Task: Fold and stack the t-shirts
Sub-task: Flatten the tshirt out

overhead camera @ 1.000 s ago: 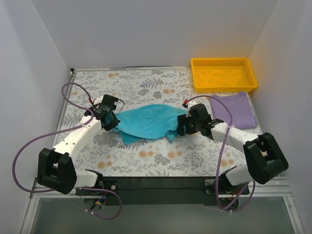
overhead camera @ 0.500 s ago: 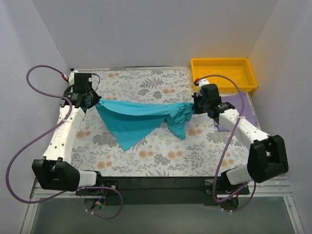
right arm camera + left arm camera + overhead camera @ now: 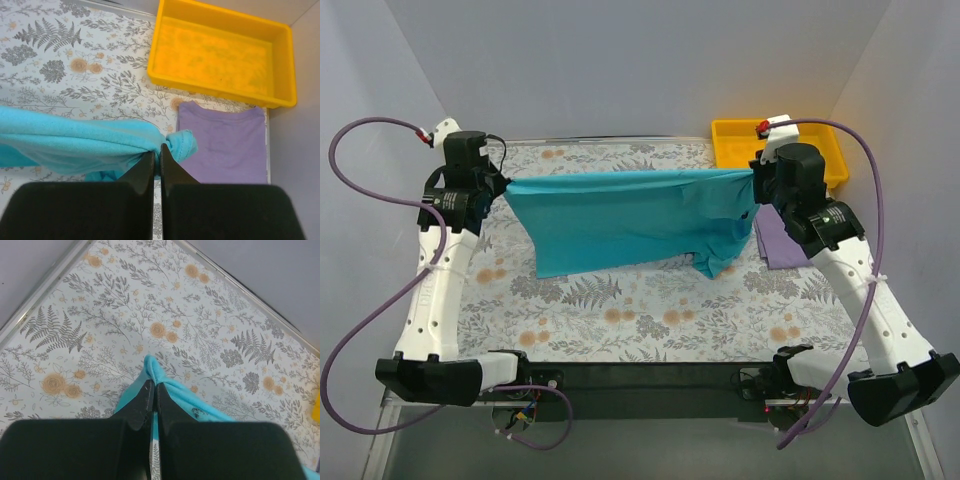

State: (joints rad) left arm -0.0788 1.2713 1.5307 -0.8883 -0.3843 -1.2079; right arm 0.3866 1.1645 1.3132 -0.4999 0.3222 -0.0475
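Left claw [image 3: 502, 188] is up high over the far left side of the bench [image 3: 620, 310], pinched tight on one end of the teal t-shirt [image 3: 620, 215]. In the left wrist view the two fingers are pressed together, with a little nub of teal cloth poking out past the tips. The shirt is stretched out in the air between the two arms. Its top edge is pretty much a straight line, and the rest hangs down like a curtain over the floral surface, with a longer bunched bit drooping near the right end. Can't tell if the bottom edge touches the bench. Right claw [image 3: 757, 182] is clamped on the other end, fingers squeezed together on a knot of fabric. Just past it on the right, the lavender t-shirt [image 3: 222, 142] lies flat on the bench as a neat rectangle, just on the near side of the yellow tray [image 3: 220, 90] in the far right corner.
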